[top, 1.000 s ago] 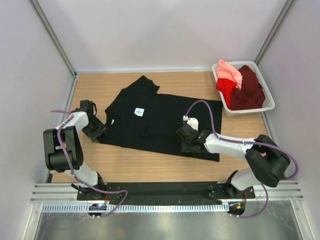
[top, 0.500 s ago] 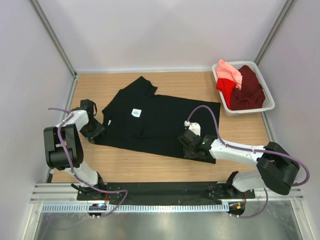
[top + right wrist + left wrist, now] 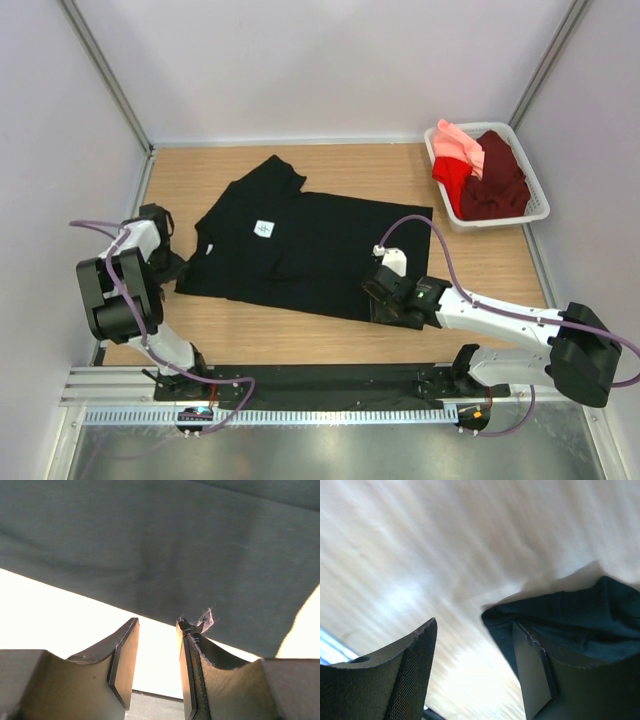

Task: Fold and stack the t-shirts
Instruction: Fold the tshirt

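Note:
A large black t-shirt (image 3: 310, 250) lies spread flat on the wooden table (image 3: 480, 260), its small white label (image 3: 263, 228) facing up. My left gripper (image 3: 172, 268) is open beside the shirt's left sleeve. In the left wrist view its jaws (image 3: 474, 623) frame bare wood, with the sleeve corner (image 3: 570, 620) against the right finger. My right gripper (image 3: 380, 295) is open at the shirt's near hem. In the right wrist view (image 3: 157, 622) only table shows between its fingers, and the black cloth (image 3: 165, 545) lies just beyond the tips. Salmon-pink (image 3: 458, 142), red (image 3: 452, 178) and maroon (image 3: 495, 182) shirts lie heaped.
The white basket (image 3: 500, 221) holding the heaped shirts stands at the back right corner of the table. Pale walls close in the left, back and right sides. A black rail (image 3: 330, 380) runs along the near edge by the arm bases.
Both grippers have opened wider. The black shirt has slid left and nearer. My left gripper has moved left off the sleeve, and my right gripper has drawn back to the near hem.

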{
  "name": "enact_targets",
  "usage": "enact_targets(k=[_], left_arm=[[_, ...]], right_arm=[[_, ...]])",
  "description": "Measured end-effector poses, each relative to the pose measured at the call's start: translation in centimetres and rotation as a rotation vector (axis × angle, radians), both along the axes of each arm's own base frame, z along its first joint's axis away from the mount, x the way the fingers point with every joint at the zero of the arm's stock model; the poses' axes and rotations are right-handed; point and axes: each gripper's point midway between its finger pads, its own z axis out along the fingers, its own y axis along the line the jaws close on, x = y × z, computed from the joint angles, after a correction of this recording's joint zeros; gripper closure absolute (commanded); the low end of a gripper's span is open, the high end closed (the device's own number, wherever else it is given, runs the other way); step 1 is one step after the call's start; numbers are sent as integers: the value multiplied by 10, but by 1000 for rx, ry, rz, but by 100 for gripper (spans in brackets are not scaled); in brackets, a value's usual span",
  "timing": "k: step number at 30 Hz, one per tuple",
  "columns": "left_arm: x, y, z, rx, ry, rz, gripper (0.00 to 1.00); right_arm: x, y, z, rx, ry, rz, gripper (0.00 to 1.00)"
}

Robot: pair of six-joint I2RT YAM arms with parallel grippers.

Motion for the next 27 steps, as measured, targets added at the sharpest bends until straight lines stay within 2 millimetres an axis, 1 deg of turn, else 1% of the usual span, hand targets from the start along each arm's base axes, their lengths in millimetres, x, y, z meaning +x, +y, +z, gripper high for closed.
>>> enact_targets(k=[2, 4, 6, 9, 11, 12, 14, 16, 18, 20, 22, 23, 25, 27], left_arm=[[-8, 9, 6, 14, 12, 24, 36], [-10, 16, 19, 28, 7, 31, 35], [2, 19, 40, 34, -55, 21, 35], [44, 13, 79, -3, -275, -21, 32], [78, 1, 108, -53, -439, -72, 32], [96, -7, 120, -78, -503, -111, 32], [132, -27, 137, -136, -571, -209, 32], [177, -51, 149, -178, -622, -344, 33], [217, -76, 151, -214, -640, -469, 34], [253, -96, 148, -239, -663, -574, 34], [273, -108, 142, -258, -676, -637, 34], [280, -110, 137, -265, -672, -664, 34], [295, -111, 131, -267, -683, -697, 34], [306, -109, 125, -268, -697, -711, 34]], right_arm=[[-1, -1, 1, -4, 5, 2, 57], [-2, -2, 3, -11, 10, 7, 56], [0, 1, 10, -12, 3, 17, 55], [15, 11, 32, 24, -34, 28, 54], [35, 19, 52, 64, -56, 17, 55], [48, 24, 62, 88, -68, 11, 54], [75, 34, 81, 114, -97, 4, 54], [96, 45, 96, 129, -127, 16, 54], [111, 61, 112, 158, -162, 50, 53], [117, 73, 125, 180, -185, 91, 53], [120, 80, 134, 198, -200, 126, 53], [120, 82, 137, 204, -205, 139, 53], [118, 86, 138, 216, -202, 165, 53], [115, 89, 136, 230, -190, 187, 53]])
